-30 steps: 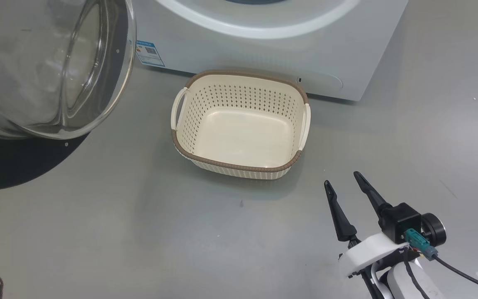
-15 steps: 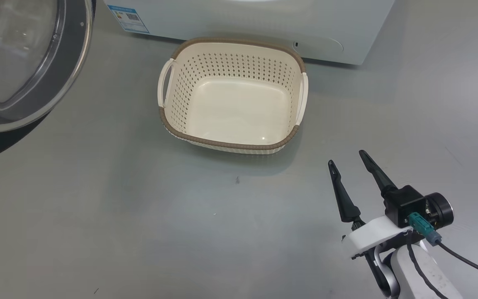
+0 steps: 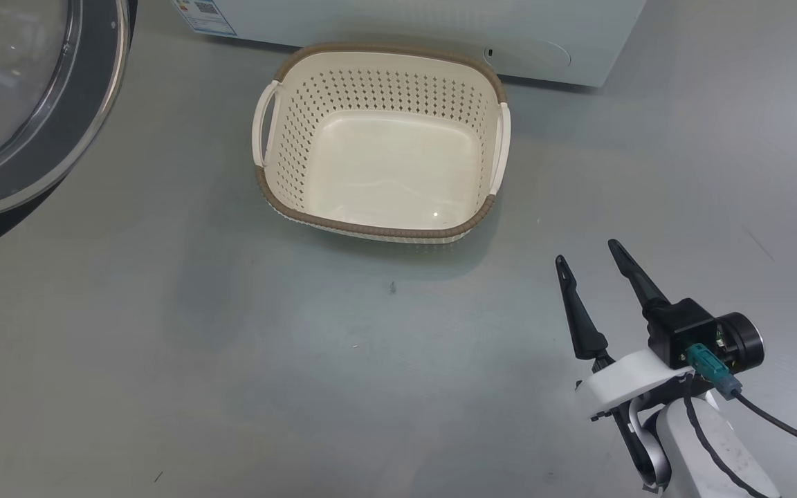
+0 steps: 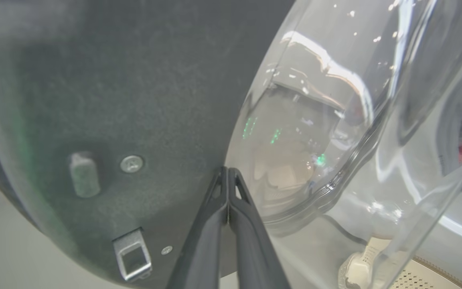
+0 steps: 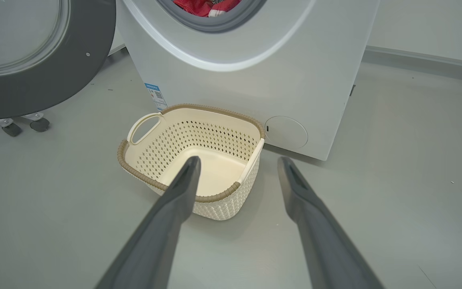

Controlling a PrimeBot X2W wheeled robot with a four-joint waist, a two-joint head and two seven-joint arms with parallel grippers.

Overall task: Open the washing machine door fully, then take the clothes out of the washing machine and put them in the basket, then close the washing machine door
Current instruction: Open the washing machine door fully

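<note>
The right gripper, spread empty, is pointing over the basket toward the clothes lying ahead and above it.

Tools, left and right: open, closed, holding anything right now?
Left tool: closed, holding nothing, tips by the washing machine door.
Right tool: open, empty, beside the basket.

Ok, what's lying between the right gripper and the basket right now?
Only bare grey floor, as the head view shows: the open right gripper hangs apart from the basket, which is empty.
</note>
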